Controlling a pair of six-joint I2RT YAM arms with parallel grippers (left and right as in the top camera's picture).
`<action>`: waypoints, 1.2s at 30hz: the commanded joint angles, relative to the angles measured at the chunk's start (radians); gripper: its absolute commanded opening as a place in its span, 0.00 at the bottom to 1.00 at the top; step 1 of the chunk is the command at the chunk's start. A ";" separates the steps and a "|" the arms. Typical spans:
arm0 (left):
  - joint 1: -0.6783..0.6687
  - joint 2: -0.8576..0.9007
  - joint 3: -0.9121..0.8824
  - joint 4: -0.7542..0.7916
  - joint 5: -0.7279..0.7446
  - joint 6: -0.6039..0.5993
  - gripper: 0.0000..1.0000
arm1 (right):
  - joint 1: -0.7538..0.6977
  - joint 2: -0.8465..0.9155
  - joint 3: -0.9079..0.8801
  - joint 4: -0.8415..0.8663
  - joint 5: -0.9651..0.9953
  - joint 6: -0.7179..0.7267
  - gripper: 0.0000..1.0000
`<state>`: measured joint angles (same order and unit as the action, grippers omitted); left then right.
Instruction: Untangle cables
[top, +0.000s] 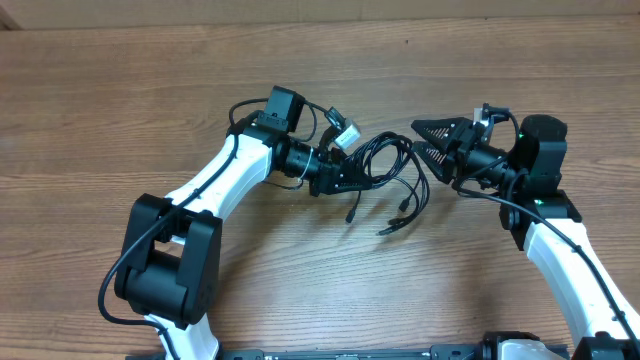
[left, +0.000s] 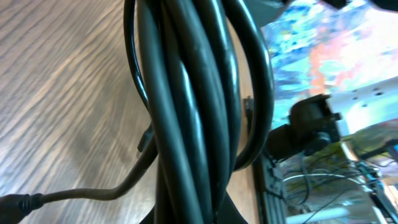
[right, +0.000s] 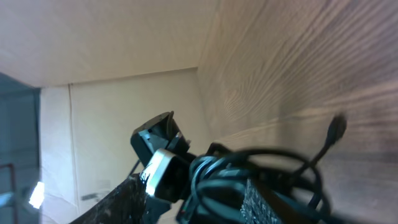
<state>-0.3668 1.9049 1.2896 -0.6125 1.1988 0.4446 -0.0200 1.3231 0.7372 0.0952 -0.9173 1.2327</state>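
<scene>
Mid-table, left gripper (top: 345, 172) clamped on cables (top: 388, 160); right gripper (top: 425, 146) half-spread at bundle's right edge, hold unclear; open wood (top: 100, 100) all round.

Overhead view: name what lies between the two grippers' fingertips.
The tangled bundle of thin black cables fills that gap in the overhead view. The left gripper is shut on one side of it, and the right gripper, jaws spread, faces the other.

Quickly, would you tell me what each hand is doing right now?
Left hand: closed on the cables.
Right hand: half open beside the cables; grip cannot be told.
</scene>
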 joint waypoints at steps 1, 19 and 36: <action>-0.007 -0.010 0.022 0.005 -0.035 0.003 0.05 | -0.007 0.002 0.014 0.003 -0.019 0.080 0.50; -0.016 -0.010 0.022 0.037 0.048 0.000 0.04 | -0.007 0.002 0.014 -0.105 0.057 0.080 0.47; -0.079 -0.010 0.022 0.042 -0.047 0.016 0.04 | -0.007 0.002 0.014 -0.105 0.052 0.080 0.46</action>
<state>-0.4255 1.9049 1.2896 -0.5777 1.1404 0.4450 -0.0200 1.3235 0.7372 -0.0124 -0.8745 1.3094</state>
